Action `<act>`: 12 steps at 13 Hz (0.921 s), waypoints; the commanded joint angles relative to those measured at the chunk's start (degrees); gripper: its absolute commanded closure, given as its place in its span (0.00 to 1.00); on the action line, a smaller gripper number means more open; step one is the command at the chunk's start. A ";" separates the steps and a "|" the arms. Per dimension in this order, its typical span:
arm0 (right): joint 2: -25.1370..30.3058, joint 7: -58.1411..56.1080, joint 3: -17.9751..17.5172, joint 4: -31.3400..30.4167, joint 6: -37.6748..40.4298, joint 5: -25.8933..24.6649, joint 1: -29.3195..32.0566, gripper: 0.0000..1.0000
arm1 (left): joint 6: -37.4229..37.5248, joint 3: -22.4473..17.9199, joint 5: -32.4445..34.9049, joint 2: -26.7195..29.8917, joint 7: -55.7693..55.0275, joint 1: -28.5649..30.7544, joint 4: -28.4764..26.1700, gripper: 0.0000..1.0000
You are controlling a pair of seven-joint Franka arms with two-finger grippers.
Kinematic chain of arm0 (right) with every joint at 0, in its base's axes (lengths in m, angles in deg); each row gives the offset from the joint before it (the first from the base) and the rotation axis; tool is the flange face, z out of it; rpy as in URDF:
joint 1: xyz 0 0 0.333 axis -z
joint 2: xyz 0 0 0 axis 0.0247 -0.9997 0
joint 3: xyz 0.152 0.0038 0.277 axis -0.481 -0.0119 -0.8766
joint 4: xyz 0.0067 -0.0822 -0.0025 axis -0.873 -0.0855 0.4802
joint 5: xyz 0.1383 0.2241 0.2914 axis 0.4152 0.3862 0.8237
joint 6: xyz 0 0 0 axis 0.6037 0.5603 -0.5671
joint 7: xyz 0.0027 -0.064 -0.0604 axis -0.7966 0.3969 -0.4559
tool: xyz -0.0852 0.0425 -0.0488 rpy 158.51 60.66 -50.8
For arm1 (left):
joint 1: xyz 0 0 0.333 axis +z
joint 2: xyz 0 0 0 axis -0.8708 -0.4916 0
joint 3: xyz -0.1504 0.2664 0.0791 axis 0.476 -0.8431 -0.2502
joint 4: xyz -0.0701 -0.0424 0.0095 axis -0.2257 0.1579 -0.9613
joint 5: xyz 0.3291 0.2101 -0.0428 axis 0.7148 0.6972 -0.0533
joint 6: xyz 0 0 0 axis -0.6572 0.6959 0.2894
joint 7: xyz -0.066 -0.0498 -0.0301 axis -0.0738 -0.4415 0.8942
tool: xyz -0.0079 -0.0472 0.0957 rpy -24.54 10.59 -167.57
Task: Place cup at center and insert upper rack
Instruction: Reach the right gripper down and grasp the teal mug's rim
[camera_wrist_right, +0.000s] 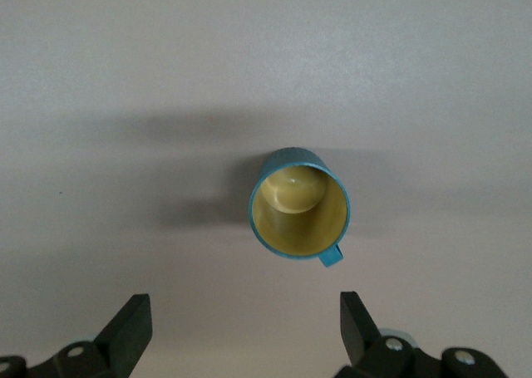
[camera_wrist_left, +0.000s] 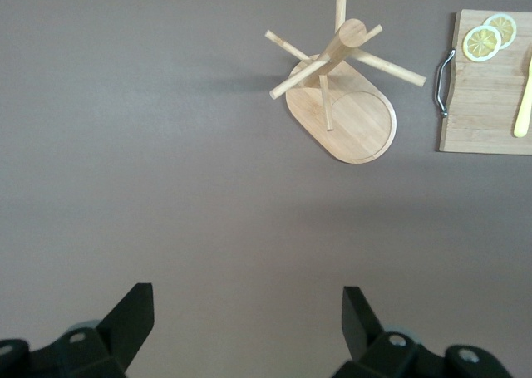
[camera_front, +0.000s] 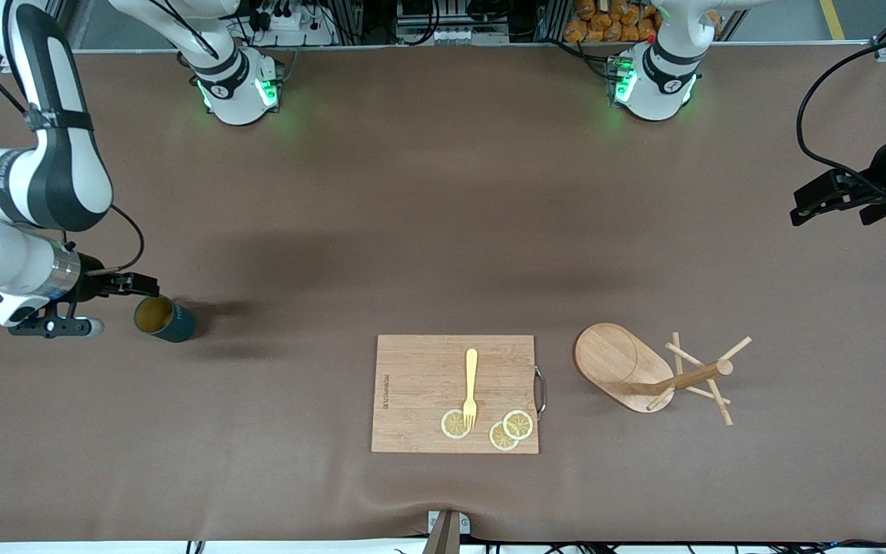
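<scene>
Nothing is done yet. The cup [camera_front: 164, 318] stands near the worktop's edge at the right arm's end, just beside the right gripper [camera_front: 93, 306], whose jaws are wide open and empty. The upper rack [camera_front: 647, 368] stands beside the cutting board [camera_front: 454, 393]. The left gripper [camera_front: 835, 201] waits, jaws open, empty.

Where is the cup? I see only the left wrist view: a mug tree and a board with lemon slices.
Observer: The cup stands on the table toward the right arm's end, well apart from the cutting board.
Operator: Is anything holding it?
Observer: No. The right gripper is beside it with its fingers open and nothing between them.
Operator: Which way does its handle point?
Observer: In the right wrist view the handle sticks out from the rim on the side toward that gripper's fingers.
Operator: And my own gripper?
Observer: The left gripper is open too, over bare table at the left arm's end, away from the upper rack.
</scene>
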 commanded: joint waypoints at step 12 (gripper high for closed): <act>-10.70 0.06 -0.16 -0.47 -9.19 1.00 -0.03 0.00 | 0.31 0.18 -0.13 -0.65 -0.82 -0.19 0.48 0.00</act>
